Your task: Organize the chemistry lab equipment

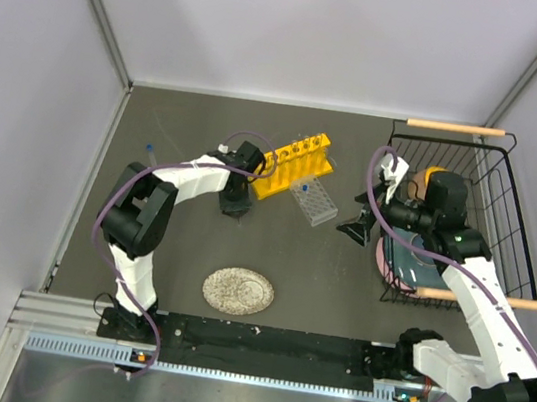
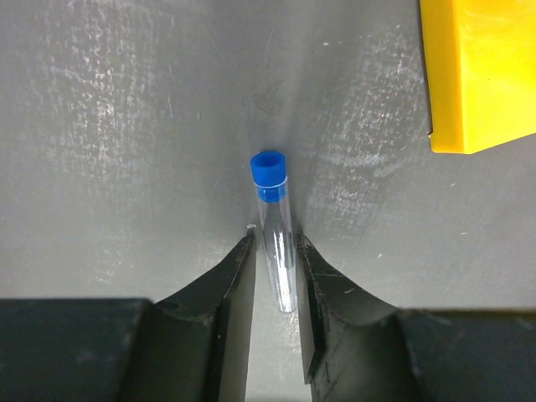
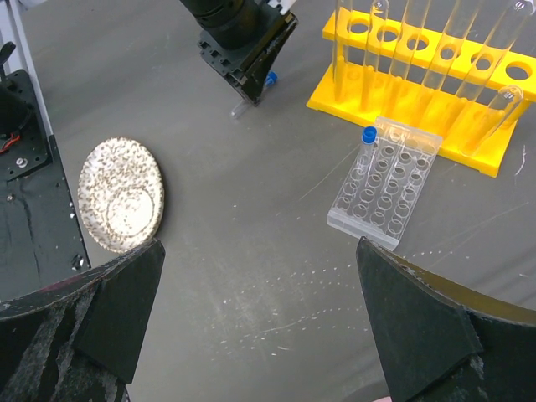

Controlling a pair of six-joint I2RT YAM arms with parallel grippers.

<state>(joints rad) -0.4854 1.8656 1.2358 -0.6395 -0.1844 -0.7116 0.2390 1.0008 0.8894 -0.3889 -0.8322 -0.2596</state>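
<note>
We see bright, even light from above. Ahead of the left jaws, the worktop [image 2: 126,126] carries pale glare streaks; soft shadows fan from the jaws. The right jaws look dark and slightly blurred.

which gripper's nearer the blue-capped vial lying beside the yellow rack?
Left. The left gripper straddles the blue-capped vial, one finger on each side. The right gripper hangs open far off, beyond the clear gridded rack, near the wire basket.

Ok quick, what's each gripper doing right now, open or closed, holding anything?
Left gripper: fingers close on either side of the blue-capped vial; cannot tell whether it is clamped.
Right gripper: open wide, holding nothing.
</note>
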